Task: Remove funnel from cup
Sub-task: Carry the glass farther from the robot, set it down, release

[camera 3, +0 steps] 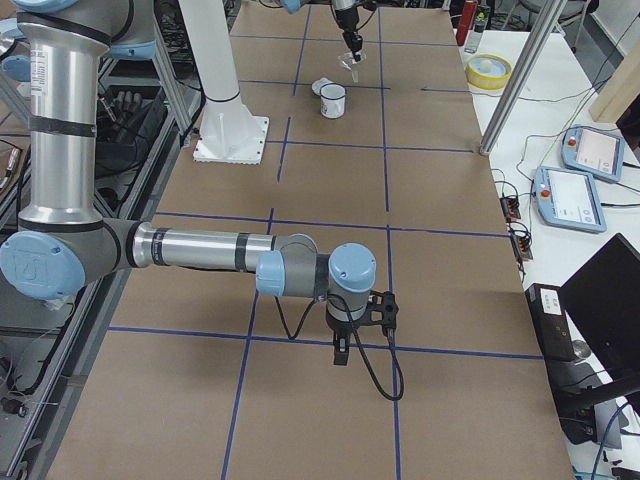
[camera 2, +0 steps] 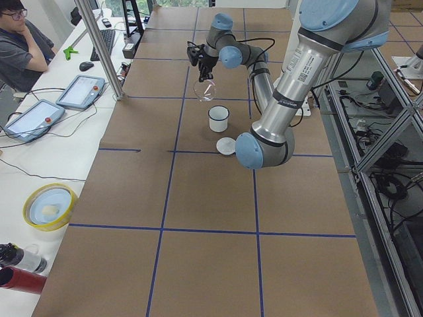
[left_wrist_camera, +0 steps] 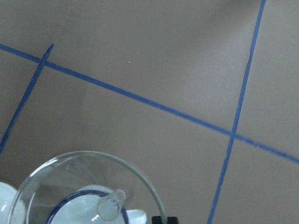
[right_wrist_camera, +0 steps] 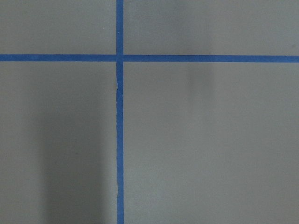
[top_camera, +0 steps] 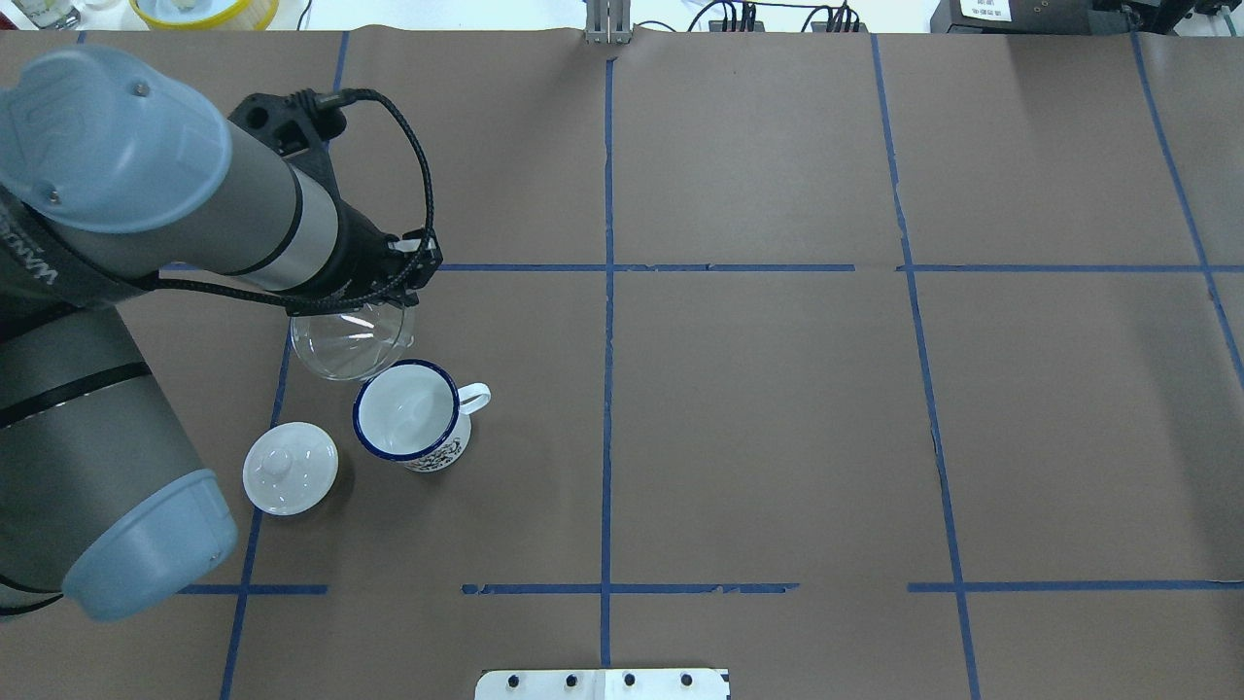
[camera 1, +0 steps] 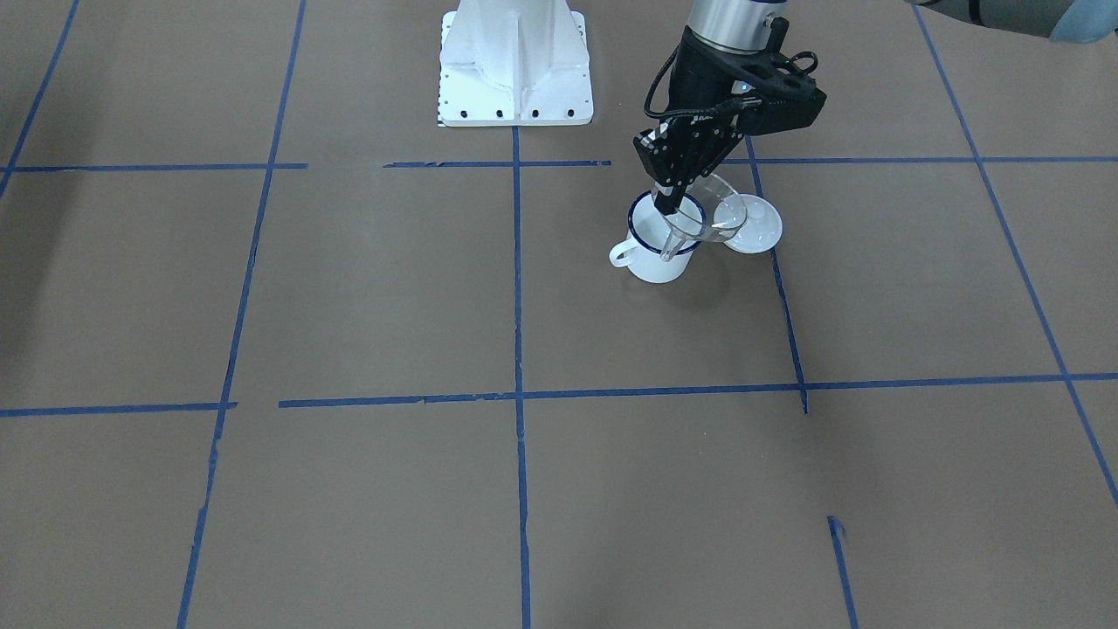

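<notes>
The clear funnel (top_camera: 350,340) hangs tilted in the air, clear of the cup, with its rim pinched by my left gripper (camera 1: 668,205), which is shut on it. The white cup (top_camera: 406,413) with a dark blue rim stands upright on the table just below and beside it, its handle pointing away from the arm. In the left wrist view the funnel (left_wrist_camera: 88,186) fills the lower left, its spout away from the camera, with the cup's rim (left_wrist_camera: 70,203) behind it. My right gripper (camera 3: 340,355) hovers far off over bare table, wide open.
A white knobbed lid (top_camera: 290,468) lies on the table beside the cup. The robot's white base (camera 1: 515,70) stands at mid table edge. A yellow bowl (camera 2: 49,205), tablets and an operator (camera 2: 20,46) are on a side table beyond the far edge.
</notes>
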Action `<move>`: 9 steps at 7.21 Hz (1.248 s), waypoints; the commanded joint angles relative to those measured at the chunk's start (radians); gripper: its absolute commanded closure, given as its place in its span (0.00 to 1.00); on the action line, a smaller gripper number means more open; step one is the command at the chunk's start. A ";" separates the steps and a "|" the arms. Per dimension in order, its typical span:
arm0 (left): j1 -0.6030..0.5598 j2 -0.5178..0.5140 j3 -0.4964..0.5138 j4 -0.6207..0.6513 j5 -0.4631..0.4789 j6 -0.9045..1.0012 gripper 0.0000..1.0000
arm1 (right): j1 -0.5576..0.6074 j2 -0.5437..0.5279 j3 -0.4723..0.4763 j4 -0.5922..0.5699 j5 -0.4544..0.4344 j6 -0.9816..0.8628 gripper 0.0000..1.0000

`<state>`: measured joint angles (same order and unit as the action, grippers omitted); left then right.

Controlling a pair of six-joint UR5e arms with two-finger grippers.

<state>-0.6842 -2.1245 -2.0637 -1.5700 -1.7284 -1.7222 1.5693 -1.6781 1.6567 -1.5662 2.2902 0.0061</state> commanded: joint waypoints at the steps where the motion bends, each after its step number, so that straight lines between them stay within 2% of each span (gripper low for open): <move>1: -0.003 0.003 0.202 -0.342 0.227 -0.305 1.00 | 0.000 0.000 0.000 0.000 0.000 0.000 0.00; 4: 0.005 -0.006 0.576 -0.748 0.499 -0.554 1.00 | 0.000 0.000 0.000 0.000 0.000 0.000 0.00; 5: 0.006 -0.017 0.688 -0.824 0.580 -0.591 1.00 | 0.000 0.000 0.000 0.000 0.000 0.000 0.00; 7: 0.008 -0.044 0.795 -0.880 0.602 -0.605 1.00 | 0.000 0.000 0.000 0.000 0.000 0.000 0.00; 9: 0.006 -0.052 0.829 -0.898 0.615 -0.606 0.99 | 0.000 0.000 0.000 0.000 0.000 0.000 0.00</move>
<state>-0.6768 -2.1720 -1.2604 -2.4576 -1.1200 -2.3266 1.5693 -1.6782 1.6567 -1.5662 2.2902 0.0061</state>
